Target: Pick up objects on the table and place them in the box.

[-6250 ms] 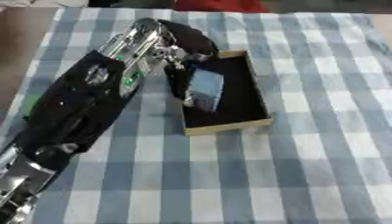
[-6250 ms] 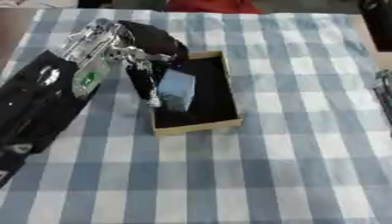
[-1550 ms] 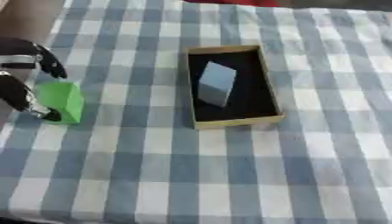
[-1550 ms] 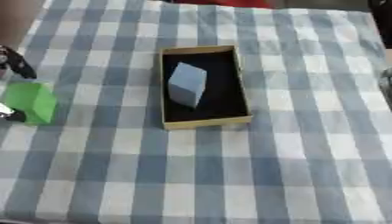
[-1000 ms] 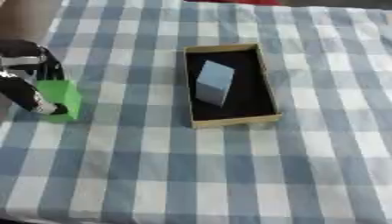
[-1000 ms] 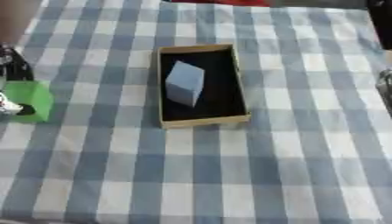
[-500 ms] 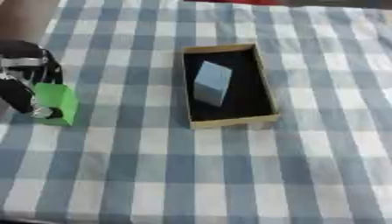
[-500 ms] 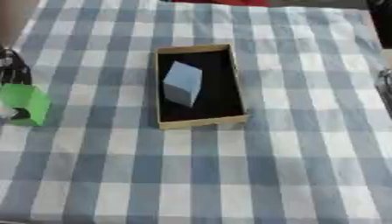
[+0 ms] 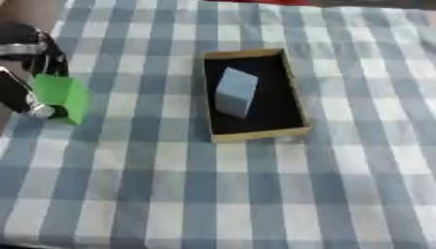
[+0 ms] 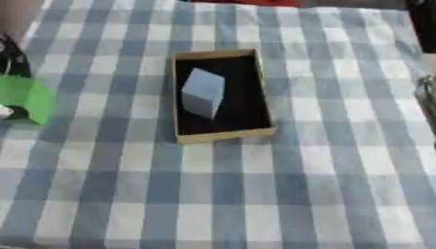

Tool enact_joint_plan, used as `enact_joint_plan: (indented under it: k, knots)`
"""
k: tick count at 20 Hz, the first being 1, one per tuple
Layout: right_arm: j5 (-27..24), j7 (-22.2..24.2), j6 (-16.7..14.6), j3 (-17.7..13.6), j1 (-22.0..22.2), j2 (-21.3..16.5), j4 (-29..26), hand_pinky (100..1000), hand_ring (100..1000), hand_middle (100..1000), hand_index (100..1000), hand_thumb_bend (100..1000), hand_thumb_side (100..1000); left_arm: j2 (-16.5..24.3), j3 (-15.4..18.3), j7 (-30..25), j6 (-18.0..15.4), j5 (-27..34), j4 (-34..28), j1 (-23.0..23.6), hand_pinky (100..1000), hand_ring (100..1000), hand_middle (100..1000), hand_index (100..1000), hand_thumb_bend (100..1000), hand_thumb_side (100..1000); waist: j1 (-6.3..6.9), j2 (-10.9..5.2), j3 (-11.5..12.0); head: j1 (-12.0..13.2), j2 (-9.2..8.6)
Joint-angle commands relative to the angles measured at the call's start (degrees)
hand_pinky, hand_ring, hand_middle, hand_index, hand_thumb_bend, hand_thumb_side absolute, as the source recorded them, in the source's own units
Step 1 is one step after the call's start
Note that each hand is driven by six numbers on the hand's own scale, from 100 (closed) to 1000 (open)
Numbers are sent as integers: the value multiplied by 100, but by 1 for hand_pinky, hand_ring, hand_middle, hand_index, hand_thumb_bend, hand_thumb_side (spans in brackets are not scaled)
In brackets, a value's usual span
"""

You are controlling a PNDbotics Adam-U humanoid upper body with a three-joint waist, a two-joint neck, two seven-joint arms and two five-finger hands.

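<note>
A blue-and-white checked cloth (image 9: 255,194) covers the bench. Well to the left of the open cardboard box (image 9: 252,134), the left robot hand (image 9: 26,73) has its fingers curled round a green block (image 9: 60,96), right at the cloth's left edge. Inside the box, on its black floor, a pale blue block (image 9: 235,91) lies tilted. Far right of the box, a sliver of the right robot hand (image 10: 427,99) shows; I cannot tell its fingers.

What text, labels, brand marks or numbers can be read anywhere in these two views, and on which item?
None: no readable text shows.
Green block held in the left hand: plain faces.
Pale blue block: plain.
Tan cardboard box with black lining: no print seen.
Blue and white checked tablecloth: pattern only.
</note>
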Motion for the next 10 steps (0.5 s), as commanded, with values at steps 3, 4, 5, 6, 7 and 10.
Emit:
enact_joint_plan:
  k: [3, 4, 5, 6, 7, 10]
  knots:
    - [-6, 4, -4, -58, -52, -181, -95, 840, 807, 822, 824, 100, 1000, -116, -29, -107, 65, 143, -156, -601, 544, 502, 457, 600, 227, 283, 33, -146, 5, -25, 31]
    - [-6, 9, -4, -56, -56, -181, -95, 840, 807, 822, 824, 100, 1000, -218, -60, -135, 72, 161, -115, -724, 543, 501, 455, 598, 221, 286, 34, -149, 5, -26, 31]
    - [-8, 15, -6, -50, -65, -179, -95, 840, 807, 822, 824, 100, 1000, -365, -90, -158, 81, 183, -57, -876, 543, 500, 454, 596, 218, 287, 36, -152, -3, -21, 31]
    - [-10, 21, -8, -44, -74, -178, -95, 840, 807, 822, 824, 100, 1000, -506, -118, -178, 90, 194, 16, -1016, 542, 499, 453, 595, 213, 288, 39, -153, -10, -16, 31]
    - [-12, 28, -10, -38, -86, -178, -95, 840, 807, 822, 824, 100, 1000, -646, -146, -193, 99, 195, 105, -1152, 542, 498, 452, 595, 210, 294, 43, -153, -18, -11, 31]
    - [-17, 50, -18, -20, -125, -172, -95, 839, 807, 822, 824, 100, 1000, -1047, -206, -185, 118, 180, 399, -1484, 551, 502, 455, 600, 198, 303, 59, -145, -45, 13, 31]
